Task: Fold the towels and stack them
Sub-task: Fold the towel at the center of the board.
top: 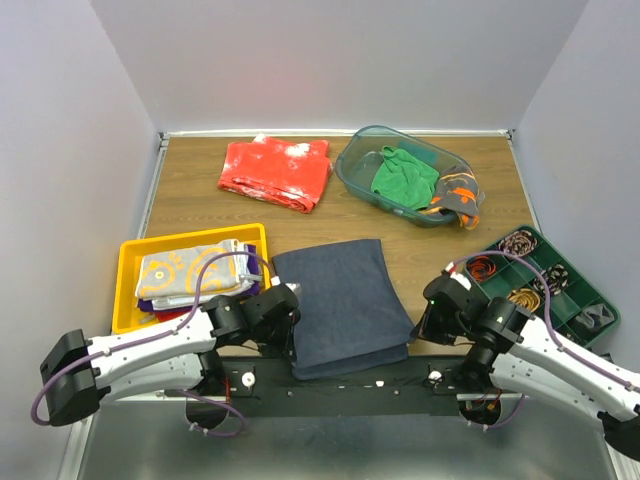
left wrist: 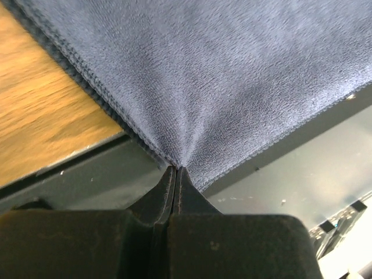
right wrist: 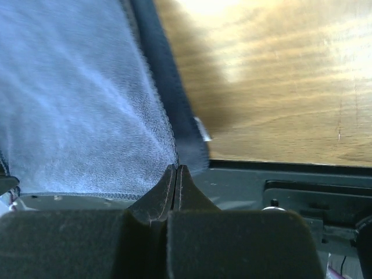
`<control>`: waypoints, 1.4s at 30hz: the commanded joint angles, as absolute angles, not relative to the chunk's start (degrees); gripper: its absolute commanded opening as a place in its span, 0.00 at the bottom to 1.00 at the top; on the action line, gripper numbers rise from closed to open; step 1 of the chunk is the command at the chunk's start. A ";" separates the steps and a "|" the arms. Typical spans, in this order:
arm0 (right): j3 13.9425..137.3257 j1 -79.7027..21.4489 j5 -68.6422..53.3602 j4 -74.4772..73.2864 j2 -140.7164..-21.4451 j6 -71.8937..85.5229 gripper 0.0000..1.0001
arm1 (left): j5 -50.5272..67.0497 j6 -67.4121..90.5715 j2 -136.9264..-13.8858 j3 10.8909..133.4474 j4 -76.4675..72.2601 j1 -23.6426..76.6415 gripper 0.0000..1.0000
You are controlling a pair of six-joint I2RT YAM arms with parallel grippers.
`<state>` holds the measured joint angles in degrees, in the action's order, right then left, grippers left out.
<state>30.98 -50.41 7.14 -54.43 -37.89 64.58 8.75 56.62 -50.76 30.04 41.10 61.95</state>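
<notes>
From the top camera, the navy towel (top: 345, 300) lies flat at the middle of the desk's (top: 200, 190) near edge, already doubled over by the look of its layered near hem. Your left hand (top: 290, 335) is at its near-left corner and your right hand (top: 420, 330) at its near-right corner. For the next fold, I judge you should lift both corners together, level, and carry them toward the far hem so the edges meet squarely.

The yellow tray (top: 128, 290) at the left edge holds the stack, with the grey-and-yellow towel (top: 190, 270) on top. It sits just beside your left arm, so mind its wall when you swing. A green towel (top: 402, 175) and a dark grey towel (top: 458, 195) wait in the basin (top: 350, 170) toward the far right corner. The red cloth (top: 275, 172) lies at the far edge. A green organiser (top: 590, 290) sits close behind your right arm.

In the left wrist view, your left hand (left wrist: 175, 170) is clenched on the navy towel's (left wrist: 232, 75) corner, and creases fan out from the pinch. That corner overhangs the desk's near edge above the black rail (left wrist: 87, 180), so rise before you travel.

In the right wrist view, your right hand (right wrist: 176, 168) is clenched too. It appears to pinch the navy towel (right wrist: 75, 99) at its hem, though only thinly. A thin bite may slip, so move slowly.
</notes>
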 commanded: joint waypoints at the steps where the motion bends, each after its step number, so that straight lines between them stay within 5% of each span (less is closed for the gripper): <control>1: 23.76 -50.71 3.17 -49.67 -35.86 67.67 0.01 | 12.83 58.36 -52.99 24.71 31.83 63.28 0.00; 4: 20.05 -50.71 1.94 -46.60 -36.12 68.55 0.04 | 13.71 58.80 -55.10 21.89 28.13 63.46 0.00; 6: 19.16 -50.71 1.76 -45.44 -36.47 68.82 0.22 | 13.62 58.45 -56.68 21.27 27.43 63.63 0.08; 8: 19.42 -50.63 2.37 -45.26 -37.18 68.73 0.39 | 13.71 57.57 -57.39 22.05 27.60 63.54 0.35; 13: 27.67 -50.54 9.21 -49.21 -38.67 67.50 0.50 | 6.02 54.15 -55.46 29.78 36.19 63.55 0.65; 22: 45.23 -49.58 27.75 -27.02 -62.37 53.54 0.47 | -6.67 46.42 -62.56 42.71 32.36 46.70 0.43; 28: 48.78 -36.23 14.98 -7.60 -83.45 44.13 0.35 | -9.41 43.42 -78.73 48.69 23.74 39.29 0.22; 42: 52.21 -24.01 9.05 -2.54 -100.55 39.91 0.26 | -12.13 38.15 -101.58 61.17 21.45 34.10 0.12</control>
